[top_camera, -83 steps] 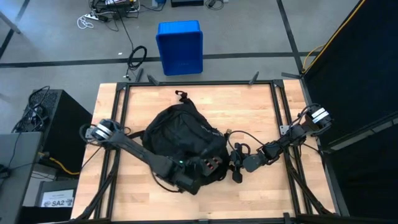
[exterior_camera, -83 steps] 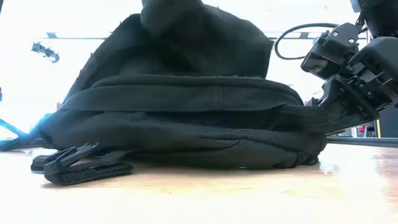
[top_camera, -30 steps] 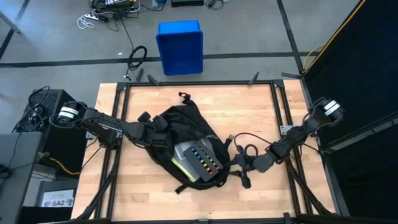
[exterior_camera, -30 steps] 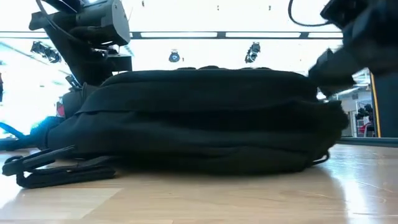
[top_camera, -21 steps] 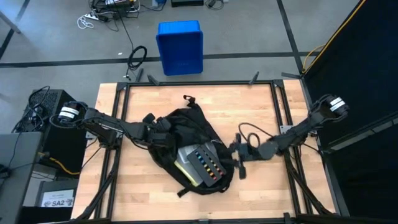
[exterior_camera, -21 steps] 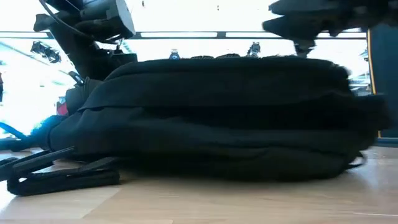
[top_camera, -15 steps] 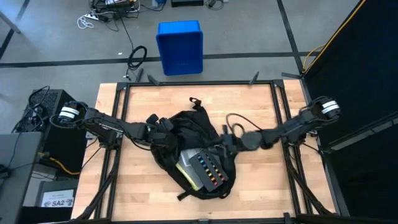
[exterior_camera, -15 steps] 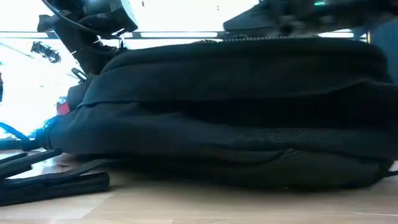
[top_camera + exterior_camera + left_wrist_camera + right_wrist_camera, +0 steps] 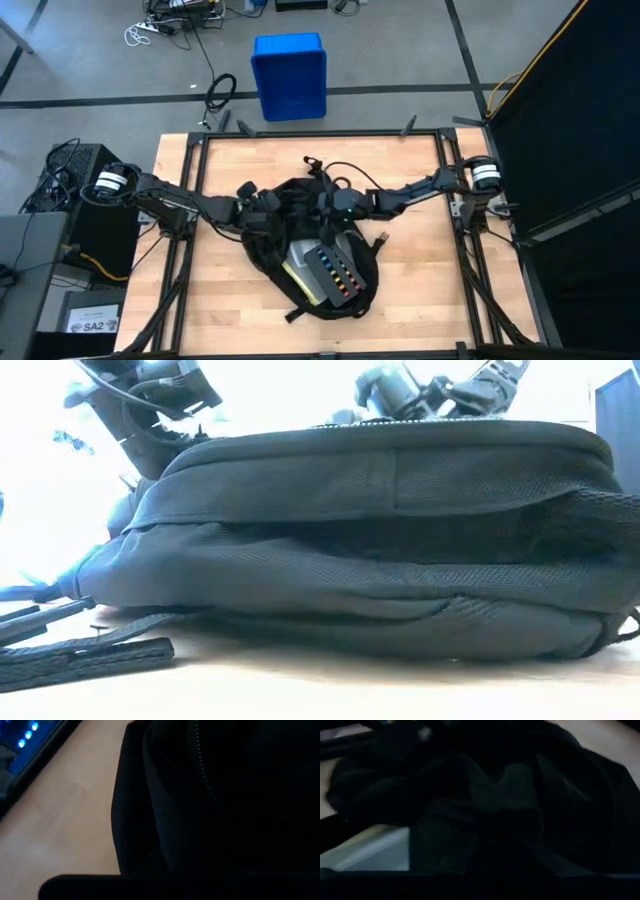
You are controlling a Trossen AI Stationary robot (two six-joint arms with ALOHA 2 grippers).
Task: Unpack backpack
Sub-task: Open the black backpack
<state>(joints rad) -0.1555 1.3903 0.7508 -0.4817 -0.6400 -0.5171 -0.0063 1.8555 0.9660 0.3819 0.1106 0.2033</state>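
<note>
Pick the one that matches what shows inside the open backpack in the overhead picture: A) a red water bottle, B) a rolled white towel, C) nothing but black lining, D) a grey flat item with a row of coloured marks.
D. In the high view the backpack lies unzipped on the table, and a grey flat item with a row of coloured marks shows in the opening.

Overhead evenly lit — low view backlit, wrist views dark.
</note>
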